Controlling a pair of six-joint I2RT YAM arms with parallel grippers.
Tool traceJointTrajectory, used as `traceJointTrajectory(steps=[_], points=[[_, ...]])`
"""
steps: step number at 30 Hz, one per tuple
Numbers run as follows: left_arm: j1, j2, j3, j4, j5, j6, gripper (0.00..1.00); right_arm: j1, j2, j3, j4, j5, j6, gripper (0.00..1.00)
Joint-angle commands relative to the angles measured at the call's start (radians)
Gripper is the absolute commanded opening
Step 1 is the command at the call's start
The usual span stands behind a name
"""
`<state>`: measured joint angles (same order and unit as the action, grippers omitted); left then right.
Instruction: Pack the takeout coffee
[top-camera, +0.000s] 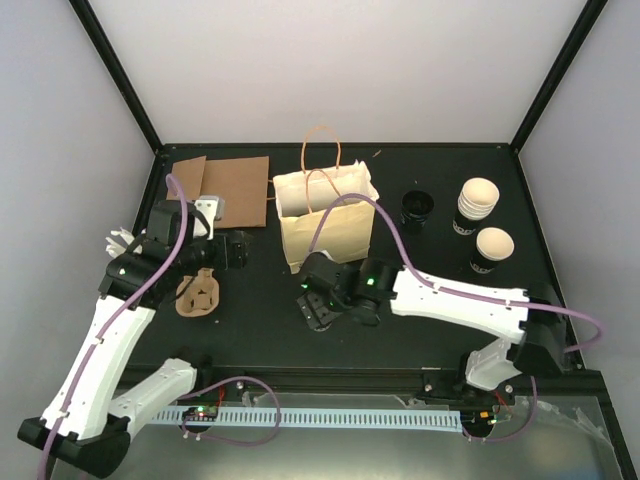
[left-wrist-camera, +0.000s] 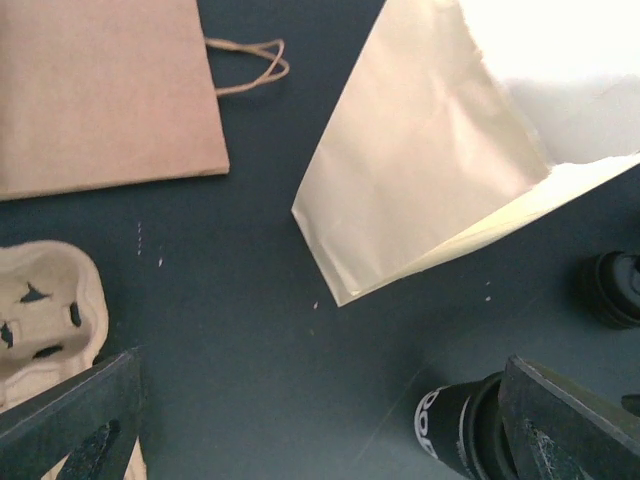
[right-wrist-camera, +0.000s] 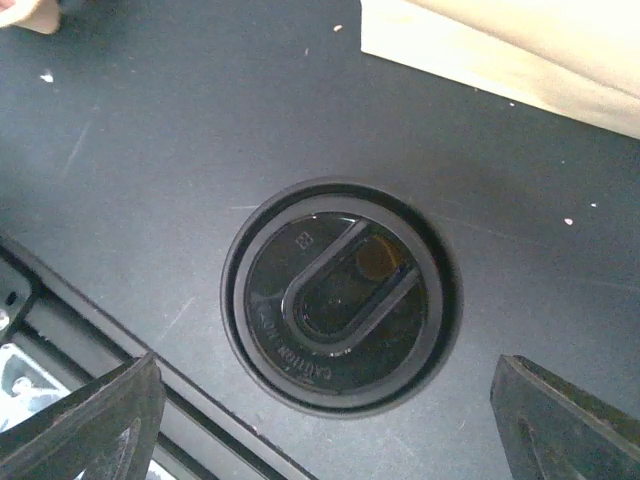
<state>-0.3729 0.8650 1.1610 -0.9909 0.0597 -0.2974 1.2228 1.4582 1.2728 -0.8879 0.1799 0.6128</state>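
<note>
A takeout coffee cup with a black lid (right-wrist-camera: 340, 295) on it stands on the black table, straight below my open right gripper (right-wrist-camera: 330, 425); its fingers (right-wrist-camera: 90, 420) are wide apart, above the lid's level. In the left wrist view the same cup (left-wrist-camera: 455, 430) shows a black sleeve with white print. In the top view the right gripper (top-camera: 318, 303) hides it, just in front of the upright, open cream paper bag (top-camera: 325, 225). My left gripper (top-camera: 237, 250) is open and empty, left of the bag.
Cream-white open cups in black sleeves stand at back right, a stack (top-camera: 478, 205) and a single one (top-camera: 493, 250). Spare black lids (top-camera: 415, 208) sit right of the bag. A flat brown bag (top-camera: 235, 190) and a pulp cup carrier (top-camera: 197, 295) lie at left.
</note>
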Motion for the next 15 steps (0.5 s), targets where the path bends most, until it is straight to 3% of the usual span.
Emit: traceJointTrajectory(steps=[1, 9, 15], points=[[0.097, -0.005, -0.036, 0.001, 0.149, 0.079, 0.99, 0.023, 0.081, 0.086, -0.099, 0.089, 0.081, 0.93], [0.132, -0.001, -0.058, 0.032, 0.185, 0.097, 0.99, 0.034, 0.193, 0.155, -0.137, 0.109, 0.123, 0.94], [0.137, -0.015, -0.078, 0.052, 0.176, 0.101, 0.99, 0.033, 0.251, 0.182, -0.136, 0.091, 0.143, 0.88]])
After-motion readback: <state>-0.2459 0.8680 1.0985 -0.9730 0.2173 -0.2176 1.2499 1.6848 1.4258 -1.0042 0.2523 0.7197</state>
